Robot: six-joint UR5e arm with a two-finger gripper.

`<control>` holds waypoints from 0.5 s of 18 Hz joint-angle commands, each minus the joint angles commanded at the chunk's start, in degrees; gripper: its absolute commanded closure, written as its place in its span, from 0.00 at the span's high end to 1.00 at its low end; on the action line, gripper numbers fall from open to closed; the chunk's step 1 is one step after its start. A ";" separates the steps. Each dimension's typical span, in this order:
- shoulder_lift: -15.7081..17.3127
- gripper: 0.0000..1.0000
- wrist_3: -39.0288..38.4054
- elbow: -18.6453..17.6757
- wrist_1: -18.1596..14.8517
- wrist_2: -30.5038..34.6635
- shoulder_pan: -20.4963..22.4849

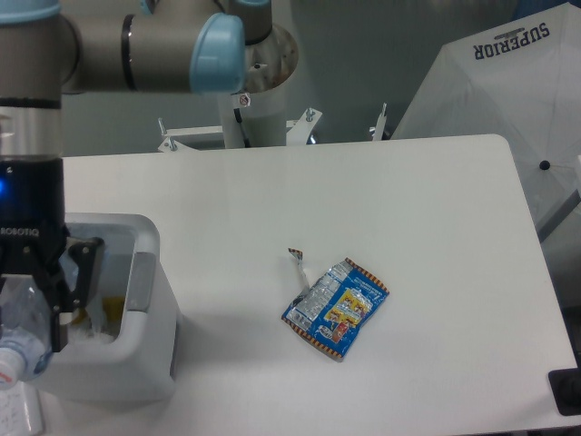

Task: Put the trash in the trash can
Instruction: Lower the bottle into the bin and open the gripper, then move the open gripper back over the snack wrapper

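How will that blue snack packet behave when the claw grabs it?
The snack packet looks crumpled and lies flat on the table, so it is probably light and floppy. Its shiny foil may slip or crinkle between fingers. It is unlikely to roll.
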 joint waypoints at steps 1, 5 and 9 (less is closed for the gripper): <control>0.26 1.00 0.09 -0.27 0.00 0.09 0.00; 2.28 1.00 -0.26 -0.97 -0.17 0.09 0.09; 6.40 1.00 -0.79 -4.21 -0.17 0.09 5.94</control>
